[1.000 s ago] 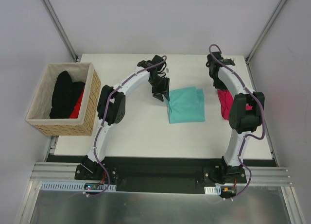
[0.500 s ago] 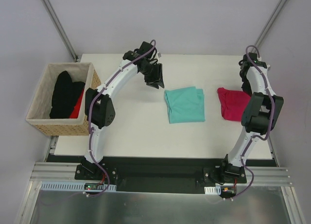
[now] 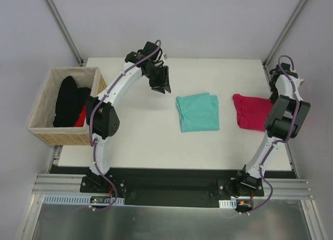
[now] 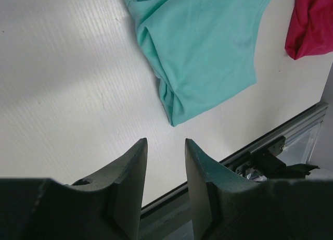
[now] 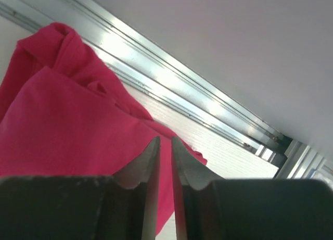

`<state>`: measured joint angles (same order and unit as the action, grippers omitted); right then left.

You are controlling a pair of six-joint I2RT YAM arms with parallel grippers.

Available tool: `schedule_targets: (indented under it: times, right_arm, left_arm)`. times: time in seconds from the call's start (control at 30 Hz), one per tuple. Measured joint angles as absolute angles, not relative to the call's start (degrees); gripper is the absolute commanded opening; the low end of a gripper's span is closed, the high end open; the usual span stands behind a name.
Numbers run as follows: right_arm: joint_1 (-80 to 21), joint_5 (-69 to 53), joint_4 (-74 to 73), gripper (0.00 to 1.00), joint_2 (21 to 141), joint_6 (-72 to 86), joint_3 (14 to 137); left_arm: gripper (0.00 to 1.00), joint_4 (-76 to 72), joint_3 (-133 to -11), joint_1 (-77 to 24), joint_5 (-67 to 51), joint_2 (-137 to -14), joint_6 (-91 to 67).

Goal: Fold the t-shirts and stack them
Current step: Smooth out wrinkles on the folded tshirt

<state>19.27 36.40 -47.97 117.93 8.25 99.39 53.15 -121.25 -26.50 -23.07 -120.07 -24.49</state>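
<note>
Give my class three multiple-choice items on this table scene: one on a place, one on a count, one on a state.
1. Where on the table does the teal shirt lie? A left edge; B middle; C far corner.
2. How many shirts lie on the table? A one; B two; C four.
3. The left gripper is: A open, empty; B shut on the teal shirt; C shut, empty.

Key:
1 B, it lies folded at the table's middle.
2 B, only the teal shirt and the pink shirt lie there.
3 A, a gap shows between its jaws, with nothing in it.
</note>
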Motion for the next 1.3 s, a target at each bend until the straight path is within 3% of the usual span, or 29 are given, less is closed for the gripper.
schedule_targets:
  times: [0.93,1.3]
  right_arm:
    - [23.18,31.77,-44.71,0.14,123.26,9.13,100.90]
    - [23.73,30.87,-39.86,0.14,118.74,9.76,93.34]
  left_arm:
    - [0.34,59.33,-125.23,-25.65,-20.27,-119.87,-24.91]
    - [0.33,59.44,-125.23,-25.65,-20.27,-119.87,-24.93]
